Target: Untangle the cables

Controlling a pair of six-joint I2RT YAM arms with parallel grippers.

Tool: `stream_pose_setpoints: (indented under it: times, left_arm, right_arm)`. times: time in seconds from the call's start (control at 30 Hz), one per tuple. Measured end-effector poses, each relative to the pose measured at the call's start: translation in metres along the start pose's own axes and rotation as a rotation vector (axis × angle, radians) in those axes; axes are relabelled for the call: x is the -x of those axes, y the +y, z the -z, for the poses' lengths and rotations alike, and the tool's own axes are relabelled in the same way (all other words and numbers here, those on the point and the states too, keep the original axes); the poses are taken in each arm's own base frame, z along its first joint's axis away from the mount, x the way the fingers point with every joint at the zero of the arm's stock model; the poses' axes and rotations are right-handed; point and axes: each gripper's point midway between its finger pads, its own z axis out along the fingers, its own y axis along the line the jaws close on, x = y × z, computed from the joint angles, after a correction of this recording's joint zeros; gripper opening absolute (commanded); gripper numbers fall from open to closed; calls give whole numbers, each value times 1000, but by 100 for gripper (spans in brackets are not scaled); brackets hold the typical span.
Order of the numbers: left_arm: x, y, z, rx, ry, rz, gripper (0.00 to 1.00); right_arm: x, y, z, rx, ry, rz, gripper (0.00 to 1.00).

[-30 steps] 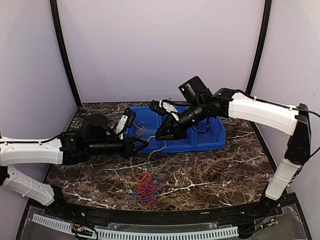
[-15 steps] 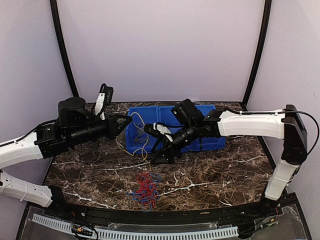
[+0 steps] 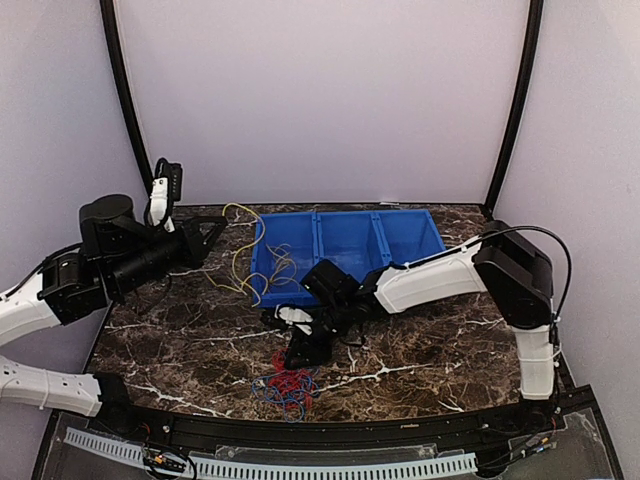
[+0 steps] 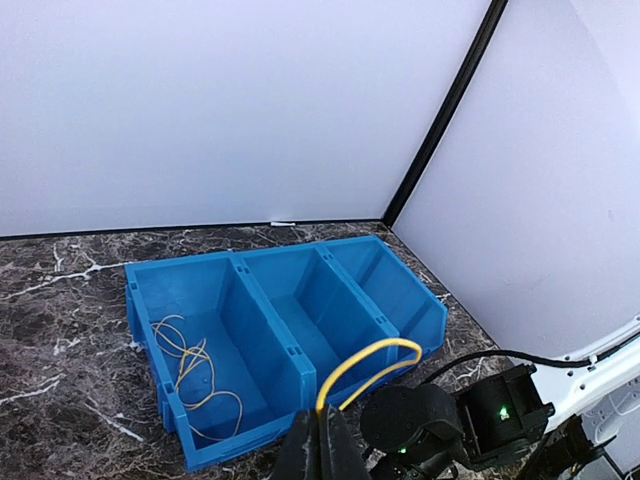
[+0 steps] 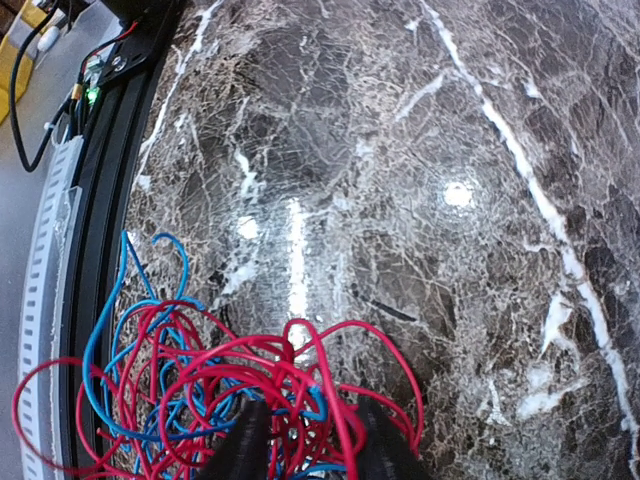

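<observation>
A tangle of red cable [image 3: 290, 380] and blue cable [image 3: 268, 392] lies on the marble table near the front edge. My right gripper [image 3: 300, 352] is down at its far edge. In the right wrist view it [image 5: 310, 445] is open, with its fingers [image 5: 250, 440] on either side of the red loops [image 5: 300, 370] and blue strands [image 5: 110, 310]. My left gripper [image 3: 212, 230] is raised at the left and shut on a yellow cable [image 3: 248, 215]. That cable arcs over and trails down towards the blue bin. In the left wrist view the gripper [image 4: 322, 440] pinches the yellow loop [image 4: 385, 352].
A blue three-compartment bin [image 3: 415, 262] stands at the back centre, with loose yellow cable [image 3: 280, 265] in its left compartment [image 4: 190, 370]. A black rail and a white slotted strip [image 3: 300, 465] run along the front edge. Black frame posts stand at both back corners.
My left gripper has pulled up and back to the left, drawing the yellow cable out of the pile. My right gripper has moved from the bin down to the red and blue tangle.
</observation>
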Motion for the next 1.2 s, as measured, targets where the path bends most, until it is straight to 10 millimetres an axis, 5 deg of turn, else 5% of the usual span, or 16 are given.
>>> stream_pose_setpoints:
  times: [0.1,0.27,0.47,0.57,0.77,0.9,1.1,1.2]
  left_arm:
    - [10,3,4,33,-9,-21,0]
    - [56,-3,14,76,-78,-36,0]
    - [89,-8,5,146,-107,-63,0]
    - [84,-7,-13,189,-74,-103,0]
    - [55,-2,-48,238,17,-178,0]
    - [42,2,-62,250,55,-182,0]
    - [30,7,-74,246,87,-139,0]
    - [22,12,-83,248,107,-114,0]
  right_arm:
    - [-5,-3,-7,1,12,-12,14]
    - [-13,-5,-10,-2,44,-13,13]
    - [-43,2,11,-28,124,27,12]
    - [-69,9,32,-36,180,26,15]
    - [-106,11,75,-85,243,22,45]
    - [-90,19,114,-67,176,70,59]
    - [-62,35,169,-92,70,205,61]
    - [-57,26,193,-141,8,199,62]
